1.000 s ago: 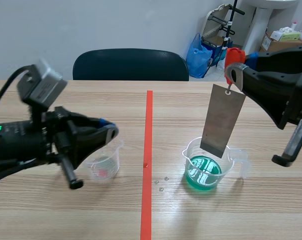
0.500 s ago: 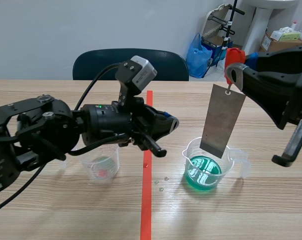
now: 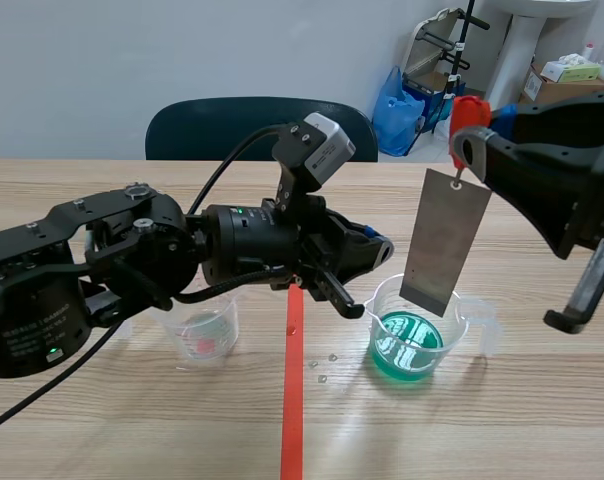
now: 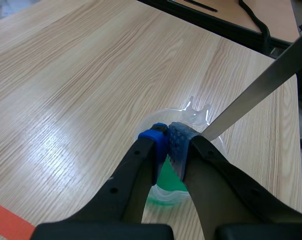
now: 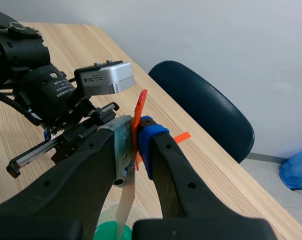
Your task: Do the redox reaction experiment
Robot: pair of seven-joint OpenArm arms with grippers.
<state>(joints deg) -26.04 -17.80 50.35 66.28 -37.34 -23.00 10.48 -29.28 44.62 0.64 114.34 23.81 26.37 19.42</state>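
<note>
A clear beaker (image 3: 414,330) of green liquid stands right of the tape line. A grey metal plate (image 3: 444,240) hangs with its lower end above the beaker, held by a red tag (image 3: 466,108). My right gripper (image 3: 469,128) is raised above the beaker and shut on that tag (image 5: 138,112); the plate (image 5: 125,197) hangs below the fingers. My left gripper (image 3: 378,246) has crossed the tape and is shut on nothing. In the left wrist view its gripper (image 4: 167,137) hovers over the beaker's rim (image 4: 193,111), close beside the plate (image 4: 261,87). A small beaker (image 3: 204,332) with pinkish liquid stands left of the tape.
The orange-red tape line (image 3: 295,400) runs down the table's middle, with a few droplets (image 3: 322,366) beside it. A dark chair (image 3: 232,125) stands behind the table. A blue bag (image 3: 397,105) and boxes sit far behind on the right.
My left arm has swung right from the small beaker, across the tape, up to the green beaker. The right gripper and plate have not moved.
</note>
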